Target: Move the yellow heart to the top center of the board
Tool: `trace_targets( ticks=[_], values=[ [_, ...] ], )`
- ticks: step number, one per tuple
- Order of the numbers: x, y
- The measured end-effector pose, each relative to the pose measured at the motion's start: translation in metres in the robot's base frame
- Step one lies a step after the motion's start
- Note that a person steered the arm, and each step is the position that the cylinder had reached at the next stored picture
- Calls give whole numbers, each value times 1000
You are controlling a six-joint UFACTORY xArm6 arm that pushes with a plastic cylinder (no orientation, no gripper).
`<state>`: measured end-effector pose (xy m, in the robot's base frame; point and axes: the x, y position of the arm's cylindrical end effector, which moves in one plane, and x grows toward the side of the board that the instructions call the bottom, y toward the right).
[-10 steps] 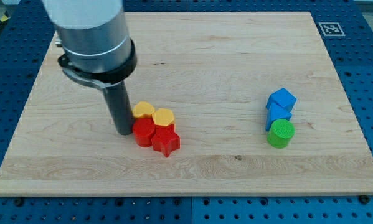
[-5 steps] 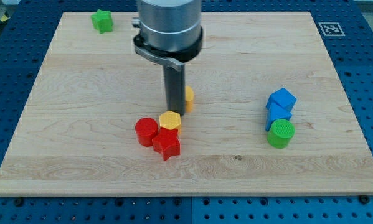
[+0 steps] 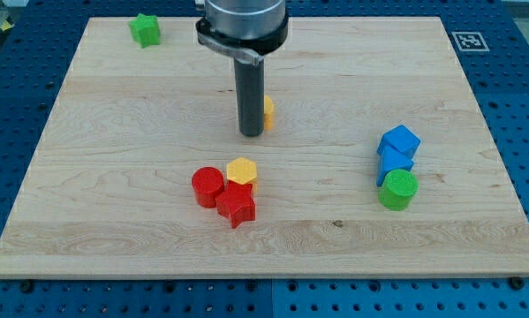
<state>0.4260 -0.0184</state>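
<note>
The yellow heart (image 3: pixel 268 112) lies near the board's middle, a little above centre, mostly hidden behind my rod; only its right edge shows. My tip (image 3: pixel 251 133) rests on the board right against the heart's left and lower side. A yellow hexagon (image 3: pixel 242 170) sits below, touching a red cylinder (image 3: pixel 207 186) and a red star (image 3: pixel 236 207).
A green star (image 3: pixel 144 29) sits at the board's top left. At the right, two blue blocks (image 3: pixel 397 140) (image 3: pixel 394 162) and a green cylinder (image 3: pixel 397 189) stand in a column. A marker tag (image 3: pixel 469 41) is at the board's top right corner.
My tip moved right and then up the view, pushing the yellow heart away from the yellow hexagon and red blocks toward the view's top. The hexagon and red blocks shifted a little; the other blocks stayed put.
</note>
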Motion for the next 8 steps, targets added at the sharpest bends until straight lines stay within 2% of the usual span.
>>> trace_targets(
  ticks=[2,5,8],
  values=[
    [-21,36],
    [-110,41],
    [-178,41]
  ],
)
